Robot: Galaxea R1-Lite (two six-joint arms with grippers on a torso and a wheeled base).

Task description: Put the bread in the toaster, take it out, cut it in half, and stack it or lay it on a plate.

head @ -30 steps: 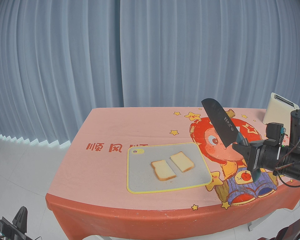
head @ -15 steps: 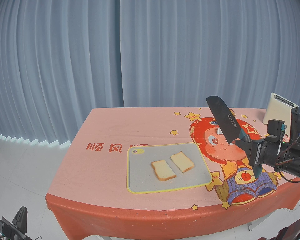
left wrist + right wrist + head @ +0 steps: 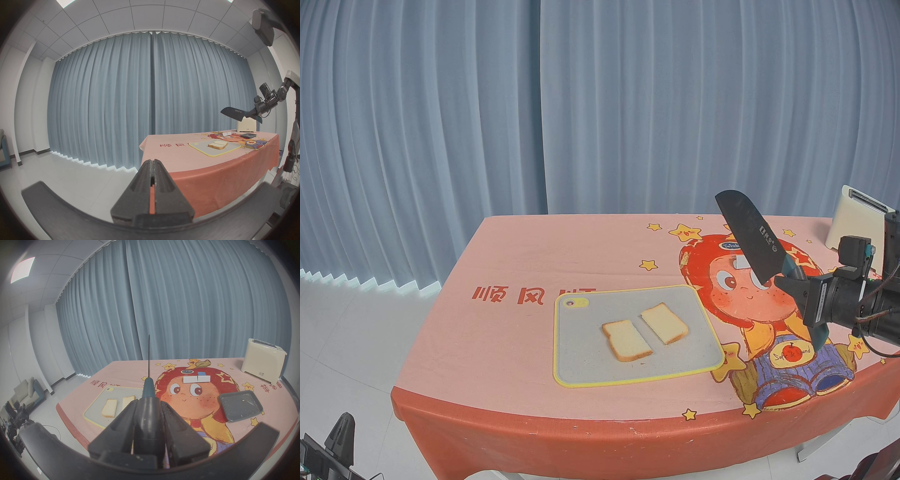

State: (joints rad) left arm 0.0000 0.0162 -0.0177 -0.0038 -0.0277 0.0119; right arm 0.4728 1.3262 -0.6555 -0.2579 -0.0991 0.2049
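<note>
My counter (image 3: 519, 262) wears a pink-orange cloth printed with a cartoon figure. A grey, yellow-rimmed cutting board (image 3: 581, 356) lies near the front middle. A cream toaster (image 3: 856, 222) stands at the far right corner. A dark tray (image 3: 240, 405) lies near it, and small cards (image 3: 197, 379) sit on the figure's forehead.

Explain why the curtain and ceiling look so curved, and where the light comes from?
Left wrist view: the wide lens bows the curtain and ceiling tiles; corners fall dark. Right wrist view: same bulge, with a lit ceiling panel. Head view: soft, even light, no hard shadows around the bread halves on the cutting board.
</note>
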